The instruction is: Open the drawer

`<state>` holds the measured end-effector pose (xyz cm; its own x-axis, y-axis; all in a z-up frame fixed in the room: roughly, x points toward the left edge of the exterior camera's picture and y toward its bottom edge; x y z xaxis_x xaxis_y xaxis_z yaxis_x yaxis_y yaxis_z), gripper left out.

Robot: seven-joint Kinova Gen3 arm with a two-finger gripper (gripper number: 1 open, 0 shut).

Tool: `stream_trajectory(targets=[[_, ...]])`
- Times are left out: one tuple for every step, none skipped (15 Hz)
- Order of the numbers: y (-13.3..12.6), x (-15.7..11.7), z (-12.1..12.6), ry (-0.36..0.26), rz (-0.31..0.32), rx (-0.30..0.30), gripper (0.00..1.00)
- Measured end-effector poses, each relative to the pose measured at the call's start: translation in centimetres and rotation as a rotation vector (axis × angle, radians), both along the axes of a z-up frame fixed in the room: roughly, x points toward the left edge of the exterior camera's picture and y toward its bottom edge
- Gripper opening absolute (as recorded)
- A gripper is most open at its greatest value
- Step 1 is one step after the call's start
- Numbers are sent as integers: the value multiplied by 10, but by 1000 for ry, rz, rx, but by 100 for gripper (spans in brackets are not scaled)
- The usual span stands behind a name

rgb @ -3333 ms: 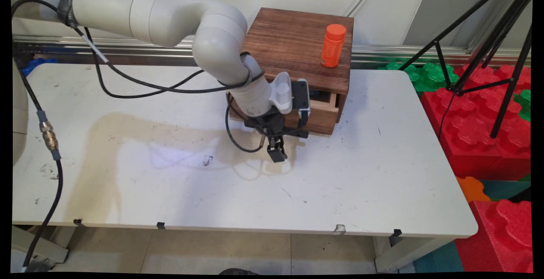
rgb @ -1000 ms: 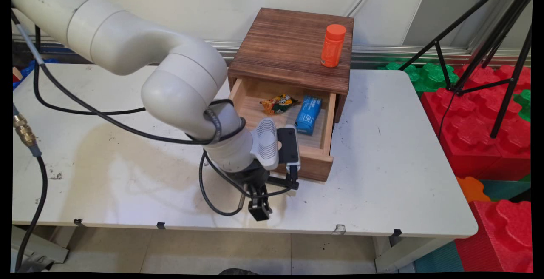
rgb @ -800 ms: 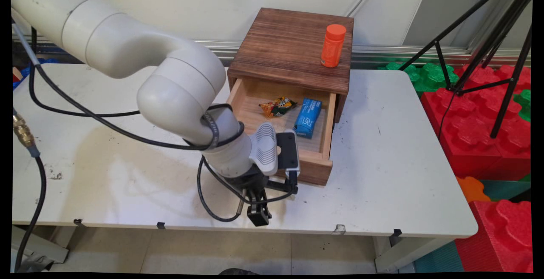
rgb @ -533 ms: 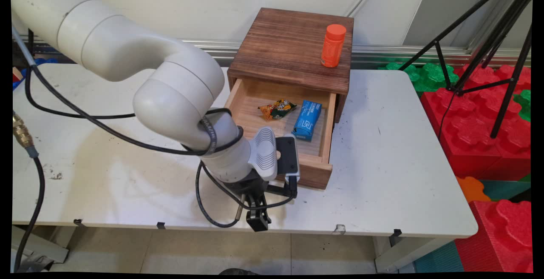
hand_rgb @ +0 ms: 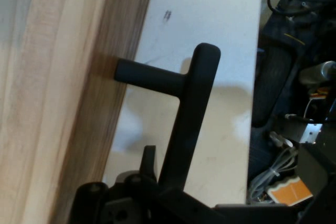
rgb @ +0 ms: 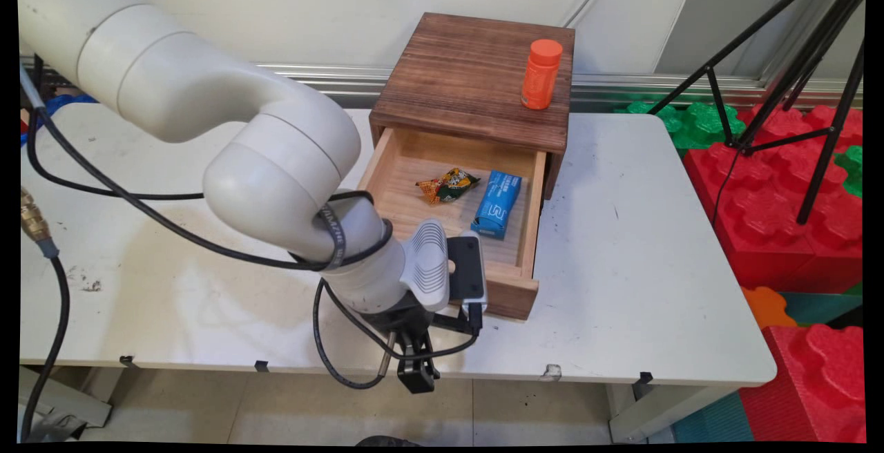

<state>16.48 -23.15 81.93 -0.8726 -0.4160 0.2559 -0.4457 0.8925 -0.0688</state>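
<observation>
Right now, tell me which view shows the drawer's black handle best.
The hand view: the black T-shaped handle juts from the drawer front, filling the frame. In the main view the arm hides it; only the hand shows.

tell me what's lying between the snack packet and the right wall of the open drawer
In the main view, a blue rectangular packet lies between the orange-green crinkled snack packet and the light wooden drawer's right wall.

The pincer (rgb: 416, 376) hangs at the worktop's (rgb: 621, 287) near edge, open at the black T-shaped handle (hand_rgb: 181, 85) of the light-wood drawer (rgb: 514, 291). The drawer stands pulled far out of the dark wooden box (rgb: 476, 73) at the worktop's far edge, holding a blue packet (rgb: 497, 204) and a crinkled snack wrapper (rgb: 446, 184).
</observation>
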Motion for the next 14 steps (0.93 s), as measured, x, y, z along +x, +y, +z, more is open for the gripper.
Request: stream_trajectory(targets=[[1,0,0,1,0,1,100],[3,-1,0,1,0,1,100],[4,-1,0,1,0,2,100],[5,-2,0,1,0,2,100],[6,-2,1,2,0,1,100],[7,-2,1,2,0,1,100],[9,-2,1,2,0,1,100],[10,-2,1,2,0,1,100],[11,-2,2,2,0,2,100],[12,-2,2,3,0,2,100],[14,-2,2,3,2,3,100],[14,-2,2,3,3,3,100],[15,-2,3,4,6,2,100],[16,-2,3,4,9,1,100]])
